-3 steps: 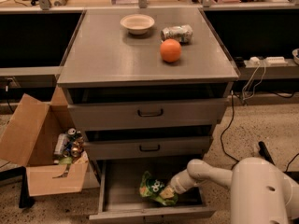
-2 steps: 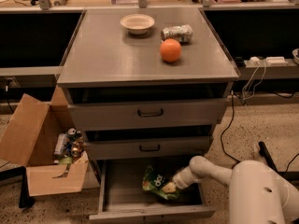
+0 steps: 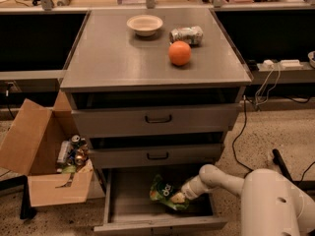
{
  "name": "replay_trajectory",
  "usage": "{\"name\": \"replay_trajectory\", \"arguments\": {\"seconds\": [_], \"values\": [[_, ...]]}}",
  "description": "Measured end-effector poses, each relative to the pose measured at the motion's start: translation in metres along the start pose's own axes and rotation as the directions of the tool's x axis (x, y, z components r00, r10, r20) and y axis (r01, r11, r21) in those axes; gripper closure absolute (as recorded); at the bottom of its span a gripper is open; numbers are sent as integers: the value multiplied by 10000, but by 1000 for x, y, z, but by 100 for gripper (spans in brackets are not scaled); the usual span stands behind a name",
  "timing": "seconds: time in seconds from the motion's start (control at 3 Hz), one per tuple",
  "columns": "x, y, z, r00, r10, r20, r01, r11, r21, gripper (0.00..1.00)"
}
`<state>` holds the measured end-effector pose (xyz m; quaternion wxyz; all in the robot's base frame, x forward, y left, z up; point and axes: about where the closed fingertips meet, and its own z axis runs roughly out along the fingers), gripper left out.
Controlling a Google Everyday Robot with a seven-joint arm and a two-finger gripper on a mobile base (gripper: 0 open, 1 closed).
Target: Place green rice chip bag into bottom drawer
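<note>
The green rice chip bag (image 3: 165, 192) lies in the tray of the open bottom drawer (image 3: 128, 193), right of centre, crinkled with its round logo up. My gripper (image 3: 178, 197) reaches into the drawer from the right on a white arm and sits at the bag's right end, against it. The drawer is pulled out below two upper drawers that stand slightly open.
On the cabinet top (image 3: 113, 58) sit a white bowl (image 3: 144, 24), a crushed silver can (image 3: 186, 34) and an orange (image 3: 179, 52). An open cardboard box (image 3: 47, 166) with cans stands on the floor at left. Cables run along the floor at right.
The gripper and the bag have shifted a little to the right and slightly up within the drawer. Nothing on the cabinet top has moved.
</note>
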<state>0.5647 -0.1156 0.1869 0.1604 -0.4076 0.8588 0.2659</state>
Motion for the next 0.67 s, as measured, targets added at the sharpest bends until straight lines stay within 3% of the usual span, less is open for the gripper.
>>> {"name": "replay_trajectory", "arguments": {"seconds": [0.33,0.67], "values": [[0,2,-2,10000,-37,46,37,10000,-24,2],[-3,23,-33,9961,-542,700,566,9978,-341,0]]}}
